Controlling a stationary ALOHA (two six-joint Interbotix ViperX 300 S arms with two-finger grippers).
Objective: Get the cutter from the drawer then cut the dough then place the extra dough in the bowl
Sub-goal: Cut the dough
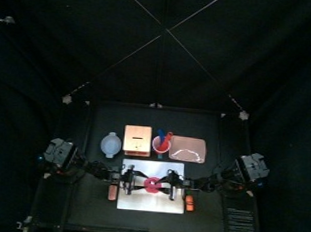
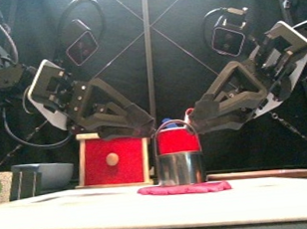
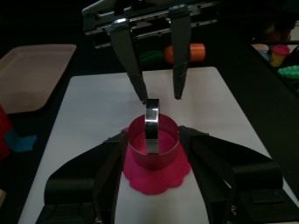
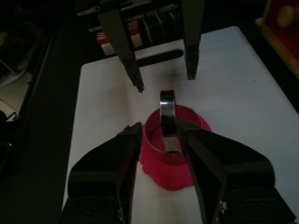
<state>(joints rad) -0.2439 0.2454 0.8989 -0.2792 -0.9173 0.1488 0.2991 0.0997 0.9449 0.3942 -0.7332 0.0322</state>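
We see a black tabletop [image 1: 92,212] closed in by black curtains [image 1: 69,52] at the back and on both sides. A white cutting board [image 1: 152,202] lies toward its front edge, at the middle. On the board rests a flat piece of red-pink dough [image 2: 185,189] with an uneven outline. The round metal cutter [image 2: 182,167] stands upright on the dough, its wire handle rising above the rim.

Both arms come down to the cutter, one from each side. We find the left pincer [image 4: 163,81] released, its jaws spread wide and clasping nothing, with its tips close to the cutter. The right pincer [image 3: 159,93] faces it from the other side, likewise spread and empty. Whether either jaw touches the metal we cannot tell.

Along the back of the tabletop we see a row of things. The blue-grey bowl [image 1: 110,143] is at the left. The pale wooden box [image 1: 138,139], with its red drawer front, comes next. The red cup [image 1: 161,139] follows, and the flat pink tray [image 1: 189,148] is at the right.

A small orange toy [image 1: 188,204] lies just beside the board's right edge. A red-and-white toy [image 1: 113,192] lies beside its left edge.
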